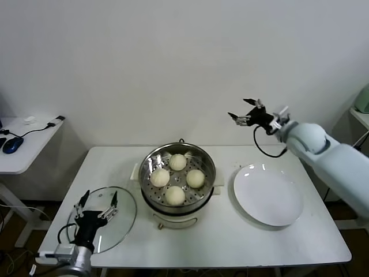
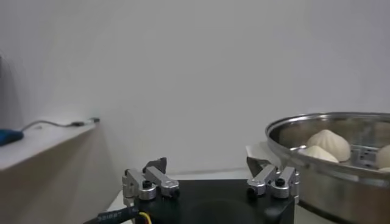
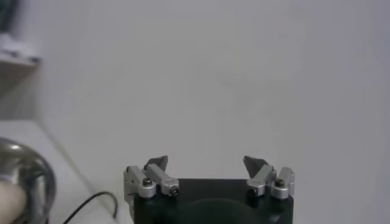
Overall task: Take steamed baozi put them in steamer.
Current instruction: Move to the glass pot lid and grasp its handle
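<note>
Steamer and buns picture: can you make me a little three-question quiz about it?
1. How many baozi sit in the steamer?
2. True or false: the white plate has a bun on it.
3. What lies under the left gripper? A) glass lid B) plate C) steamer

Key: 1. Four. 2. False, the plate is bare. 3. A. The right gripper is raised behind the plate, open and holding nothing.

The steamer [image 2: 329,176] and one baozi [image 2: 384,156] are cut off at the left wrist view's edge.
</note>
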